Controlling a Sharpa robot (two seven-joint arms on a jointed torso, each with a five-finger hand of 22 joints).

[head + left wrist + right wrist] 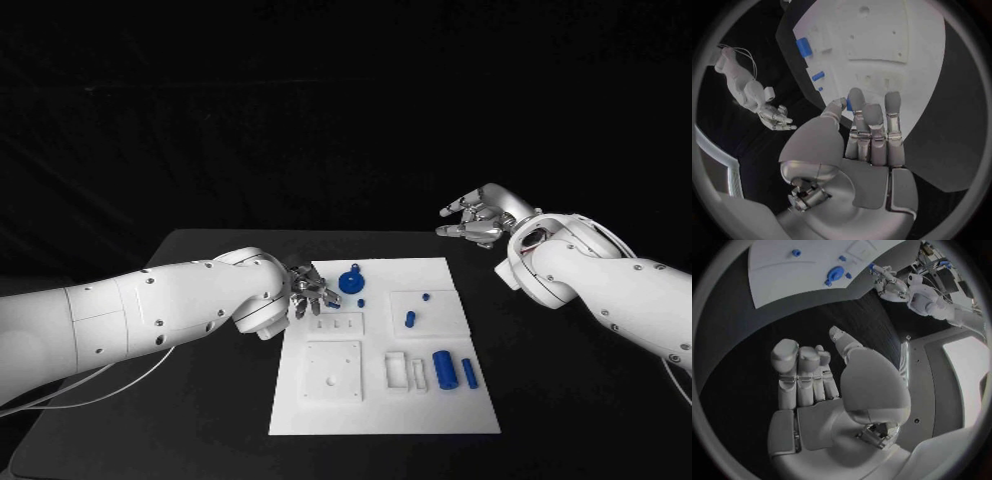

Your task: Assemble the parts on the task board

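Black table [216, 400] carried a white rectangular task board [384, 400] at centre frame. Small blue plastic parts [446, 369] lay on the board's right and upper areas. Left hand [309, 291], holding a small blue part, hovered at its upper-left edge. Right hand [477, 220], upper right, curled, grasped nothing.

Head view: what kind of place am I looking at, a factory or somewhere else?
Probably a robotics test bench or lab rather than a factory: a black table against a dark backdrop, a white task board with small blue parts laid out for assembly practice, and two robot hands, the left holding a small blue part, the right holding nothing.
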